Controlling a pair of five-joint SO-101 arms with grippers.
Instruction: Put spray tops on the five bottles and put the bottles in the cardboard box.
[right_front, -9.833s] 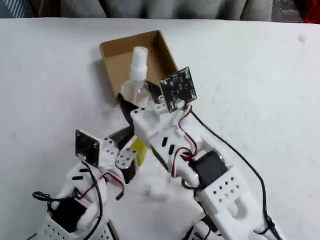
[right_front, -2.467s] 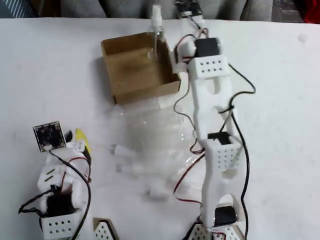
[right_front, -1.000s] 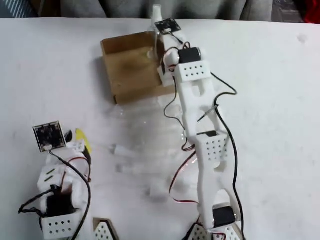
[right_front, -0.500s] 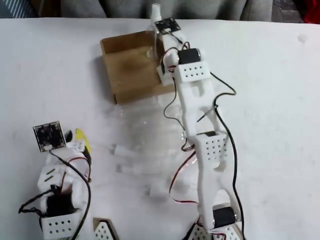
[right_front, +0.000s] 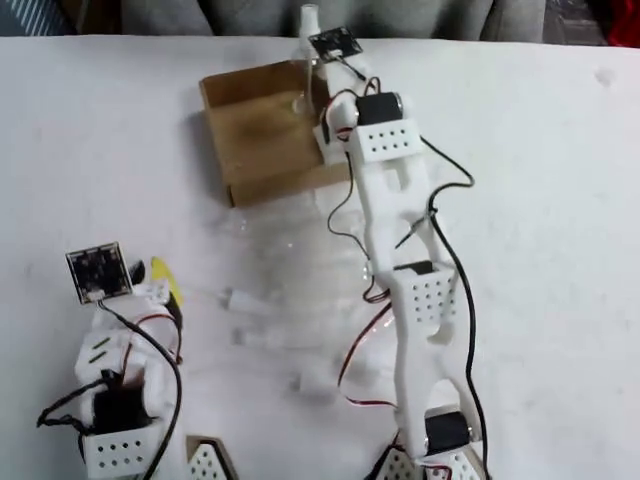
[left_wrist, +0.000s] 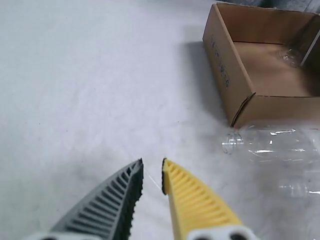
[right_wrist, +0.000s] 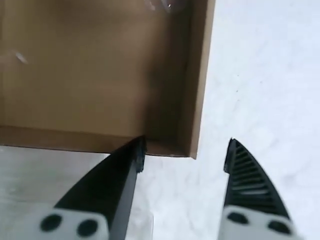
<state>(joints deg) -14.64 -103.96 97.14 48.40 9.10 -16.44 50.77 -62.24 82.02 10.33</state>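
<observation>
Right claw (right_wrist: 185, 144) gapes empty at the brown cardboard box (right_wrist: 197, 75); left claw (left_wrist: 152, 172) barely parted. The clear plastic bottle (left_wrist: 272, 145) lying nearby looks light, slick, crushable: I'd grip its neck.

We see the white table (right_front: 560, 200) brightly and evenly lit from above in the high view. The clear bottles (right_front: 300, 280) lying on it almost wash out against the surface, marked only by small glints. In the left wrist view the cardboard box (left_wrist: 227, 80) throws a soft shadow onto the table along its outer wall, and highlights shine on the bottles near it. In the right wrist view the box's inner corner lies in shade, while the table beside it glares white.
</observation>
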